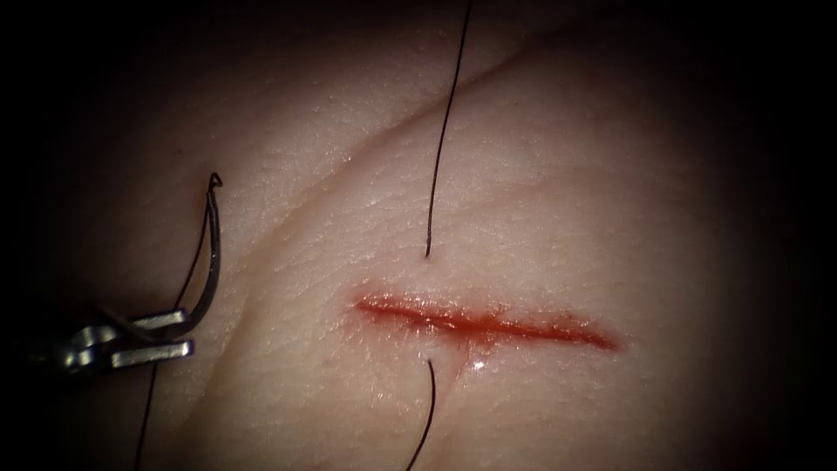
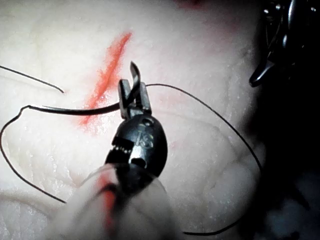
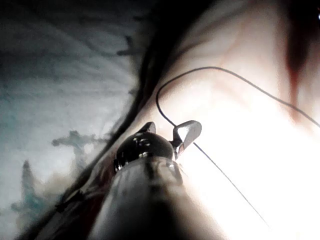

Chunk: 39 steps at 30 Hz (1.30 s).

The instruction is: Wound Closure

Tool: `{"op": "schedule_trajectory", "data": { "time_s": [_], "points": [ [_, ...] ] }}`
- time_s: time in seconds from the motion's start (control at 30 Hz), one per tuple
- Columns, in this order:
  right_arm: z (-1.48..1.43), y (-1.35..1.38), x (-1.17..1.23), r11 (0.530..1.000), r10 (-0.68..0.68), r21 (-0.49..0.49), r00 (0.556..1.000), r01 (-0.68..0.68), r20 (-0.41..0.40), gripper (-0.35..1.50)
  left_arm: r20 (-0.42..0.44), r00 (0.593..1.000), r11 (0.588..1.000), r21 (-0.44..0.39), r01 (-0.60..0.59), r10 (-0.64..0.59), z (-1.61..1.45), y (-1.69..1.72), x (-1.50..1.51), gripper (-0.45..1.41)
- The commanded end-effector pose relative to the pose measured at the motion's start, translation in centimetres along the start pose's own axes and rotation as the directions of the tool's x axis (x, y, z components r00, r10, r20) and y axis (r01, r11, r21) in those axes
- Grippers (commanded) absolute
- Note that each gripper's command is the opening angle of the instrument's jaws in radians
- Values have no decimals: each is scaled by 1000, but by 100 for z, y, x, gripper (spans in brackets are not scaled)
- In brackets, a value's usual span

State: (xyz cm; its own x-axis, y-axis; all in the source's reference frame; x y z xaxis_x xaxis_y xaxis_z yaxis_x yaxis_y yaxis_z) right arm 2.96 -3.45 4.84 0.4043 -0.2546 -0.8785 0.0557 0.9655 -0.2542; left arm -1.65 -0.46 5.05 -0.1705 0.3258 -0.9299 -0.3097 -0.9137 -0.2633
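My left tool (image 1: pixel 157 337) sits left of the cut (image 1: pixel 488 324), jaws shut on the curved needle (image 1: pixel 209 262) close to its pointed end. The needle is free of the tissue (image 1: pixel 558 201); its body arcs up to the swaged end, where the thread (image 1: pixel 161 349) joins. In the left wrist view the left tool (image 2: pixel 134 97) grips the needle (image 2: pixel 75 110), a short tip sticking out past the jaws. Thread (image 1: pixel 445 131) enters the tissue above the cut and a strand (image 1: pixel 429 401) comes out below it. My right tool (image 3: pixel 167 131) stands open beside a thread loop (image 3: pixel 210 68), holding nothing.
Red fluid (image 1: pixel 436 316) lines the cut and wets its lower edge. A skin crease (image 1: pixel 392 131) runs diagonally across the tissue above the cut. The right tool's dark tip (image 2: pixel 262 75) hangs off beyond the tissue edge in the left wrist view.
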Motion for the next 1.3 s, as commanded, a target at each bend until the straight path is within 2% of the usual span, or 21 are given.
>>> {"op": "schedule_trajectory", "data": {
  "time_s": [0.03,0.07,0.1,0.2,0.23,0.4,0.53,0.73,1.13,1.17,1.23,1.3],
  "points": [
    [3,26,-46,999,37,-19,998,-37,-42,131,1,1000,1000,-1,1,-1,5,4,-6,-45],
    [3,34,-57,999,41,-25,998,-42,-48,135,1,1000,1000,-1,1,-1,5,4,-6,-45],
    [3,34,-57,999,41,-25,998,-42,-48,135,1,1000,1000,-1,1,-1,5,4,-6,-45],
    [6,47,-87,999,46,-26,998,-47,-49,138,1,1000,1000,-1,0,0,4,5,-6,-45],
    [12,52,-104,998,47,-30,998,-48,-40,138,1,1000,1000,-2,0,0,4,5,-6,-45],
    [27,57,-138,999,0,-42,1000,0,-5,138,1,1000,1000,-1,0,0,4,5,-6,-45],
    [34,60,-156,998,-38,-42,999,38,1,138,1,1000,1000,-1,-2,2,4,6,-7,-45],
    [41,62,-172,996,-72,-46,997,72,4,136,0,1000,1000,-1,-2,2,3,6,-8,-45],
    [57,68,-170,994,-89,-58,996,90,12,128,0,1000,1000,-2,-9,9,2,8,-8,-45],
    [57,67,-170,994,-90,-58,996,90,12,116,0,1000,1000,-2,-9,9,1,8,-8,-45],
    [54,66,-171,994,-97,-57,995,98,9,67,0,1000,1000,-3,-10,10,1,8,-9,-45],
    [51,65,-171,994,-106,-41,994,106,10,-18,-1,1000,1000,-4,-10,10,0,7,-9,-45]
  ]
}}
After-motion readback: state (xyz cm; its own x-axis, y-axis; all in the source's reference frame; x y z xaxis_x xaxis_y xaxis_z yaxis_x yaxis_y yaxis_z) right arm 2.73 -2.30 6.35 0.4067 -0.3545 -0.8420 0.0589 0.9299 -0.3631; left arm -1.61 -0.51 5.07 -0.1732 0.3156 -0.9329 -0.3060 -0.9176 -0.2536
